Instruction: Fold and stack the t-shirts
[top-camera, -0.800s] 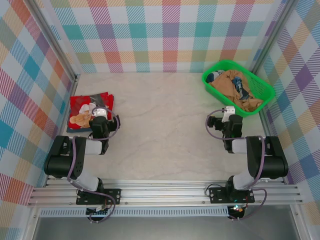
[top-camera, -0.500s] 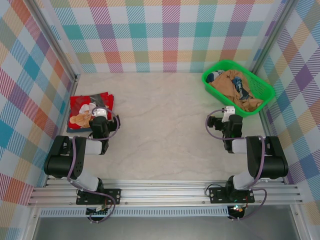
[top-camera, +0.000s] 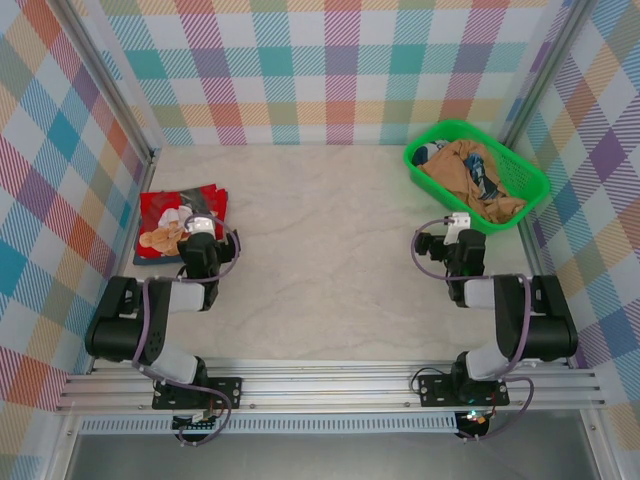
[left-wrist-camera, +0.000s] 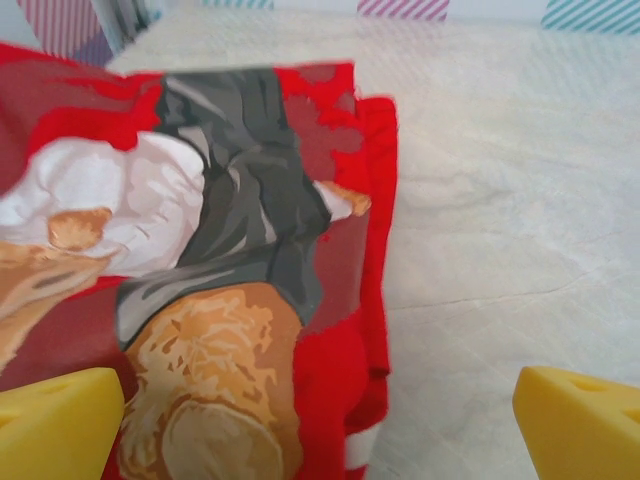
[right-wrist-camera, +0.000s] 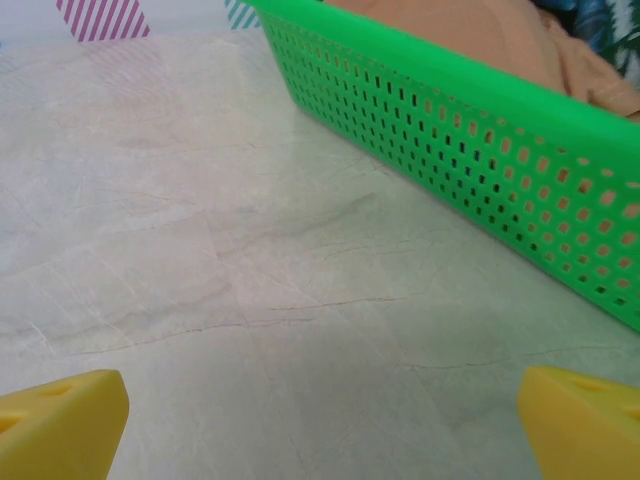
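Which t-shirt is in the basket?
The tan-brown t-shirt, crumpled inside the green basket at far right; the red t-shirt lies folded flat on the table at left.

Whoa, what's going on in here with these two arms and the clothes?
Two robot arms are working on folding and stacking t-shirts. Right now neither holds anything. The left gripper hangs open over the edge of a red t-shirt that lies folded on the table. The right gripper is open above bare table beside a green basket. A tan t-shirt lies crumpled in that basket, not yet folded.
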